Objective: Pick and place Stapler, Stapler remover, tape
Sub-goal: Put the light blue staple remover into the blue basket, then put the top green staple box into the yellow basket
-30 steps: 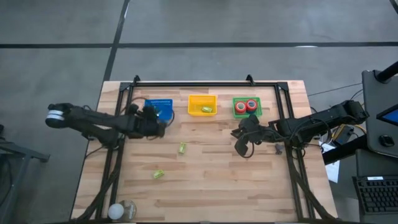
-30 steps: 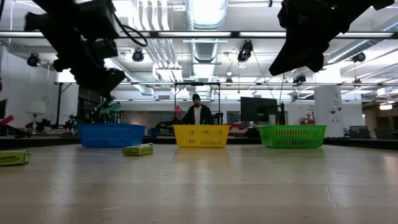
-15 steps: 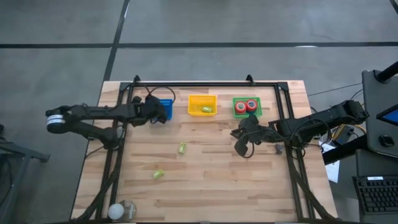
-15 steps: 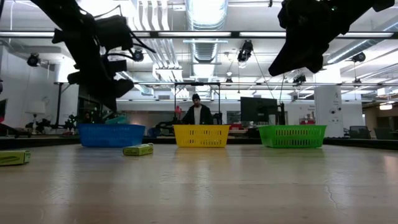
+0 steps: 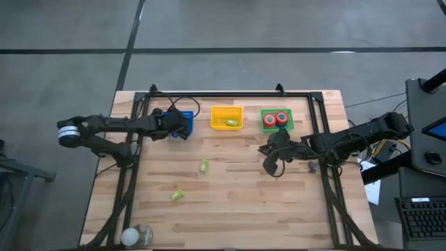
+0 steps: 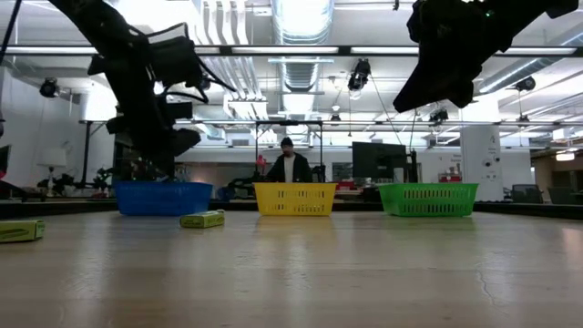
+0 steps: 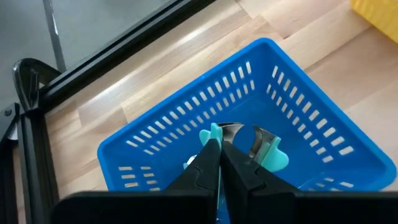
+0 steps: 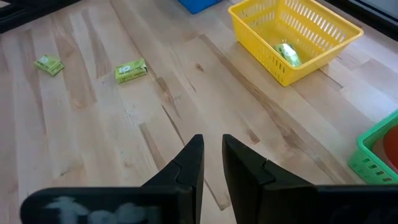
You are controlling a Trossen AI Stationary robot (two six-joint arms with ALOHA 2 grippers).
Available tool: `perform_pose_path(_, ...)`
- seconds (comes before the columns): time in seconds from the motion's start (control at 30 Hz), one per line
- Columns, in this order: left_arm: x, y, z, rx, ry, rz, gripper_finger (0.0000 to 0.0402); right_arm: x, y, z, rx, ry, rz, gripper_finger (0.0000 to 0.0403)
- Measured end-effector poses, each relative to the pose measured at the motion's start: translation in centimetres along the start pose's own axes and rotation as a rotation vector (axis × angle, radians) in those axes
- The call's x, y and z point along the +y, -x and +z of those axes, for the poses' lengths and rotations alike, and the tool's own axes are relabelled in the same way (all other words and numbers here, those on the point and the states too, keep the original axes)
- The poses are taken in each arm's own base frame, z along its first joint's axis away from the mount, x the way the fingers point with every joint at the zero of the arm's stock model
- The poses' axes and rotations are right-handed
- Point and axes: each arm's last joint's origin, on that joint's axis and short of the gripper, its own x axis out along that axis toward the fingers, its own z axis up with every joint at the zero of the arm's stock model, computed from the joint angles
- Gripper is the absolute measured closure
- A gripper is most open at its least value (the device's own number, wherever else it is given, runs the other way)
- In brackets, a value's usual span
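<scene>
My left gripper [image 7: 221, 163] hangs over the blue slotted plastic basket [image 7: 298, 106] at the far left of the row of three, its two dark fingers pressed together on a teal-handled staple remover with metal claws [image 7: 268, 148], which hangs just above the inside of the basket. My right gripper [image 8: 211, 163] waits above the bare pale wooden table [image 5: 237, 202] in front of the green basket [image 5: 267, 126], fingers apart by a narrow slit and holding nothing. The red rolls of tape [image 5: 277, 118] lie together in the green basket at the far right of the row. Between the two stands the yellow slotted basket [image 8: 311, 25] with a small green item [image 8: 287, 53] in it. Two small green packets [image 8: 131, 70] lie loose on the table, well apart from the baskets.
</scene>
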Motion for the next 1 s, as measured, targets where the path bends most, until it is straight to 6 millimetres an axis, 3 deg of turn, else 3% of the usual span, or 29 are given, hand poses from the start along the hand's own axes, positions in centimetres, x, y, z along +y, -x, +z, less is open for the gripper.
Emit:
perform_pose_path(0.2, -0.1, 0.0, 0.1, -0.001, 0.007, -0.012, 0.0373, 0.0, 0.0, 0.0, 0.0, 0.0, 0.0, 0.0351)
perform_pose_path(0.4, -0.1, 0.2, 0.4, -0.018, 0.038, -0.023, 0.0302, 0.0, 0.0, 0.0, 0.0, 0.0, 0.0, 0.0351)
perform_pose_path(0.47, -0.5, 0.8, 0.7, -0.017, 0.057, -0.098, 0.0281, 0.0, 0.0, 0.0, 0.001, 0.001, 0.001, 0.0351)
perform_pose_path(0.6, -3.0, 2.8, 0.9, -0.037, 0.084, -0.402, 0.0253, 0.0, 0.0, 0.0, 0.002, 0.001, 0.0, 0.0351)
perform_pose_path(0.73, -6.2, 5.6, -0.4, -0.066, 0.072, -0.655, 0.0242, 0.0, 0.0, 0.0, 0.002, 0.005, 0.0, 0.0351)
perform_pose_path(1.0, -9.5, 9.3, -4.4, -0.019, 0.102, -0.772, 0.0241, 0.0, 0.0, 0.0, 0.005, 0.002, 0.006, 0.0351)
